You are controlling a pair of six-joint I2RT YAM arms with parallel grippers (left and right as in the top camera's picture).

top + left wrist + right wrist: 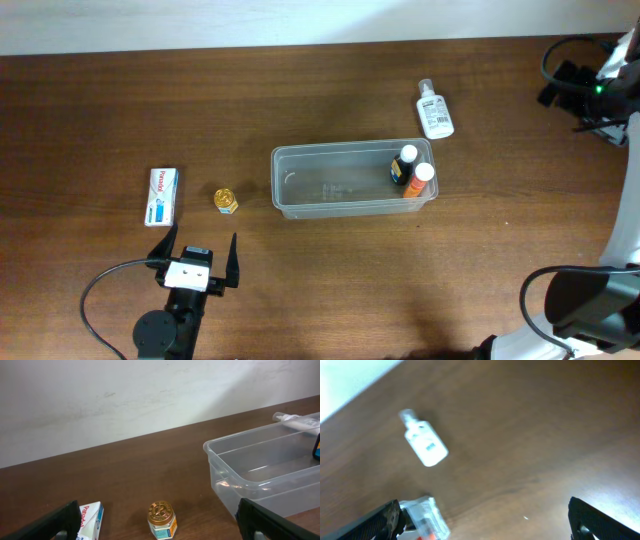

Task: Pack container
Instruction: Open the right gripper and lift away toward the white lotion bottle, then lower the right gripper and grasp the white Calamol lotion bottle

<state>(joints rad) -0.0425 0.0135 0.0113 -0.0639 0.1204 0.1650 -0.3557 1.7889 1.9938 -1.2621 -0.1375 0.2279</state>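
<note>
The clear plastic container [300, 205] stands mid-table and holds a black bottle [403, 166] and an orange bottle [419, 181] at its right end. A white spray bottle [434, 110] lies beyond it. A small gold-lidded jar [226, 200] and a white box [163, 195] sit left of it. My left gripper [200, 258] is open and empty, just short of the jar [161, 520], with the box [91, 516] and container [225, 477] to either side. My right gripper [556, 88] is open and empty, high at the far right, looking down on the spray bottle [425, 446] and the container's corner [426, 516].
A black cable loops from the left gripper at the front left. The right arm's base [585, 305] stands at the front right. A pale wall [125, 395] runs behind the table's far edge.
</note>
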